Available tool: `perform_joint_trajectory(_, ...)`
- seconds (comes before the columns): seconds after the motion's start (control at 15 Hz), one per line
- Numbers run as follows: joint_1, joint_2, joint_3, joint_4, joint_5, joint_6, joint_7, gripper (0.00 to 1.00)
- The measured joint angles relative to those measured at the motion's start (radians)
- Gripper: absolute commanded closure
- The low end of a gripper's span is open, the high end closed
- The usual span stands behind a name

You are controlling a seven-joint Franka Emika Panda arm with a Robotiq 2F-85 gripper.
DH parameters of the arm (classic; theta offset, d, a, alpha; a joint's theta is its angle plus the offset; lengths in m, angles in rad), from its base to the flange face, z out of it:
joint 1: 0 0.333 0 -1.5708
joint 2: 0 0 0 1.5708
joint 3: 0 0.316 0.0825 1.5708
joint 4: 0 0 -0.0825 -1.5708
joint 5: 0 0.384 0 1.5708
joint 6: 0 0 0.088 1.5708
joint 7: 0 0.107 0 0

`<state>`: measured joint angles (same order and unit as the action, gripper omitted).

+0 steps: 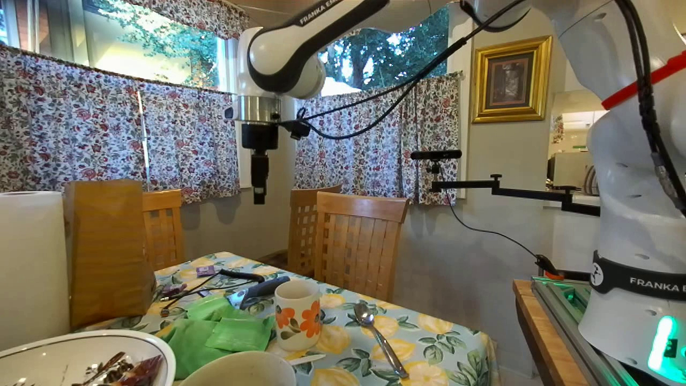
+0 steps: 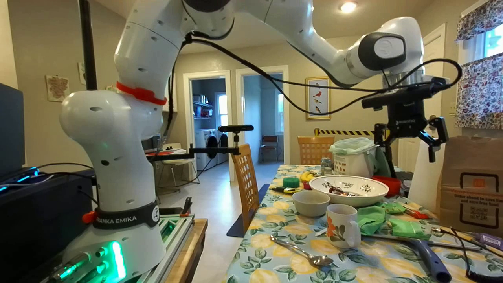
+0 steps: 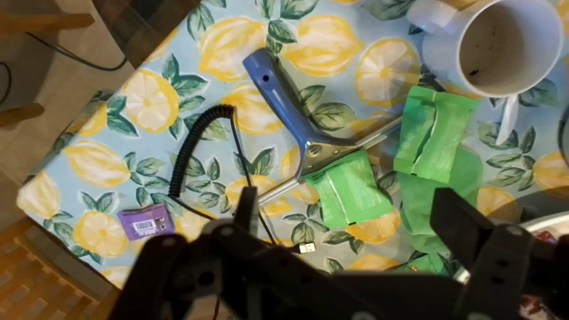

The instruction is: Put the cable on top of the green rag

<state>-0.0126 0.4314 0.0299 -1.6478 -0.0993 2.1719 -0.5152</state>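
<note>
Wrist view shows the cable (image 3: 181, 153) on the lemon tablecloth (image 3: 102, 142), with its coil (image 3: 175, 180) in the left half of the picture, bent like a hook, and a plug (image 3: 306, 248), probably its end, nearer to the middle. The gripper (image 3: 346, 200) hangs well above the tabletop in both exterior views; its fingers are spread wide, with nothing between them. From the gripper's middle, the coil lies toward the left of this view, outside the finger there, while the plug shows in the gap. The coil's long run goes almost up and down, leaning a little, and the fingers would close sideways, so I judge that a pinch across it needs little turning, only a move left and then down. The green rag (image 3: 418, 204) lies on the opposite side, partly covered by a green packet (image 3: 435, 133). Between coil and rag is a squeegee (image 3: 284, 102); a thin strand of the cable crosses at its blade's end, over or under I cannot tell, and it may catch during lifting. A purple packet (image 3: 147, 222) lies near the coil's lower end. The mug (image 1: 298, 316) stands near the rag.
</note>
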Motion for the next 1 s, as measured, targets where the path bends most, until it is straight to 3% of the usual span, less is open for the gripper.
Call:
perform_joint_trajectory(0.53,-0.029,0.270,-0.001,0.217,-0.046,0.149,-0.008,0.00)
perform_joint_trajectory(1.0,-0.038,0.337,0.043,0.314,-0.052,0.174,-0.119,0.00)
